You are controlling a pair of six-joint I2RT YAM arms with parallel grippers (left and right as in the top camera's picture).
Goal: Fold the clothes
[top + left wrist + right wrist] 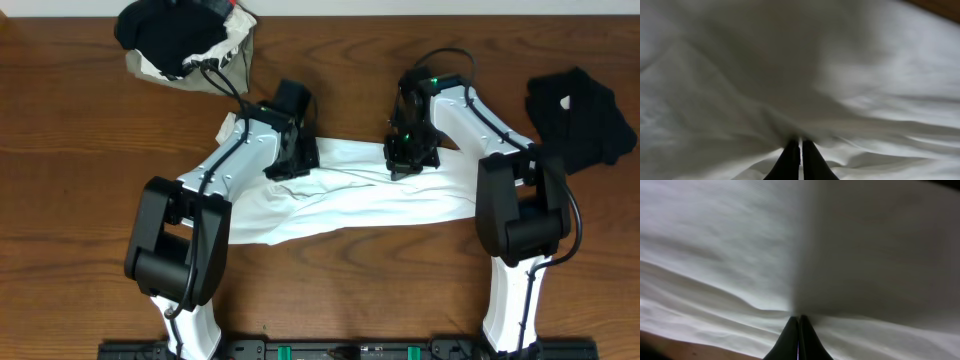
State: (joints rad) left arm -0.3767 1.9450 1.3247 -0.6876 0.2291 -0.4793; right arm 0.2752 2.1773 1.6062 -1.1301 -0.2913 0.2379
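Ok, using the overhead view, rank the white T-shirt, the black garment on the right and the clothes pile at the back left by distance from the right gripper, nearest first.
1. white T-shirt, centre, pinched in the shut right gripper itself.
2. black garment, back right, lying apart from the shirt.
3. clothes pile, back left corner, clearly the farthest.

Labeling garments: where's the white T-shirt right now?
Overhead: the white T-shirt lies bunched across the middle of the table, with the left fingers and right fingers shut over its middle.
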